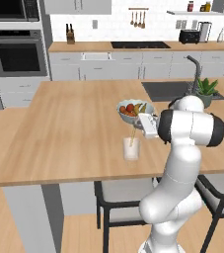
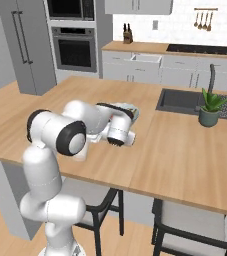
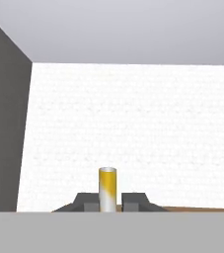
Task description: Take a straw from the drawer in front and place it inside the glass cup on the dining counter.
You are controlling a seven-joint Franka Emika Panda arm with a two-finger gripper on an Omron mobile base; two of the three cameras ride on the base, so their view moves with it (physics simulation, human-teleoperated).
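The straw (image 1: 132,136) stands nearly upright, its long axis running up and down with a slight lean; its lower end sits inside the glass cup (image 1: 131,149) and its upper end reaches toward the hand above. In the hand view the straw (image 3: 107,189) shows as a short pale-yellow tube rising between the two dark fingertips, which do not press against its sides, so the gripper (image 3: 107,201) looks open around the straw.

The glass cup stands upright on the dining counter (image 1: 69,133), near the front edge, roughly midway along it. Just behind the cup, toward the middle of the counter, sits a fruit bowl (image 1: 134,109) holding red, orange and yellowish fruit. In the right base view the arm's forearm and wrist lie across the fruit bowl (image 2: 130,110) and hide the upper part of the cup.

Near the counter's far right corner a potted plant (image 2: 211,107) stands beside a dark sink (image 2: 182,100) set into the top.
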